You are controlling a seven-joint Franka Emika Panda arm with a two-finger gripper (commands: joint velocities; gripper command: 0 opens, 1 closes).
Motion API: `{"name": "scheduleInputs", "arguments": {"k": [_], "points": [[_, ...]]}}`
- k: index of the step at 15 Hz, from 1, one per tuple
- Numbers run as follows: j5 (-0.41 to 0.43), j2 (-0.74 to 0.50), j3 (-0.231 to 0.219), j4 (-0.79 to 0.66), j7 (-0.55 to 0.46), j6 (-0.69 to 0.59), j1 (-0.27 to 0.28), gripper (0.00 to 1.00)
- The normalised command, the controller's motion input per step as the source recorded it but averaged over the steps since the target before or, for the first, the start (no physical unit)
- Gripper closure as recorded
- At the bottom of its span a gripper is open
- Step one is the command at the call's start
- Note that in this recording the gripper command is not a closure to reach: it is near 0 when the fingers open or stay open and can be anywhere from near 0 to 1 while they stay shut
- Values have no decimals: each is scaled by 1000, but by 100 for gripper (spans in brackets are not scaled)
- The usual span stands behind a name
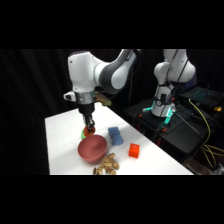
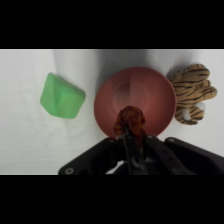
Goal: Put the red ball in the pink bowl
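Gripper (image 2: 131, 131) closed on the ball (image 2: 130, 118), holding it clear of the table above the bowl (image 2: 150, 82). In the wrist view the ball overlaps the bowl's edge rather than its centre; in the side view the ball (image 1: 89, 131) appears just behind the bowl (image 1: 93, 149).

Risks, as judged from this position:
- Release here may drop the ball onto the rim, from which it could bounce or roll out onto the table (image 1: 60, 145).
- A round ball on a smooth, curved bowl wall may climb and escape if dropped from height.
- Lowering without centring may knock the bowl with a finger and shift it toward the green block (image 2: 61, 96).

Materials and shapes: ball small, red-orange, lumpy in outline. Bowl round, dusty pink-red, smooth rim, shallow concave interior. Green block flat and faceted. Striped toy (image 2: 192, 92) beside the bowl looks soft. Blue block (image 1: 115, 135) and red cube (image 1: 133, 150) are angular and well apart from the gripper.
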Motion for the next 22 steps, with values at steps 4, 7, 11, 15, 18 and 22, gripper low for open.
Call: {"name": "scheduleInputs", "arguments": {"k": [4, 7, 11, 15, 18, 22], "points": [[36, 313, 10, 328, 18, 52, -7, 0], [-7, 113, -3, 232, 30, -173, 25, 0], [1, -87, 11, 126, 13, -329, 25, 0], [-2, -256, 17, 79, 73, -482, 52, 0], [-29, -399, 17, 31, 157, -531, 81, 0], [-116, -466, 4, -27, 267, -457, 93, 0]]}}
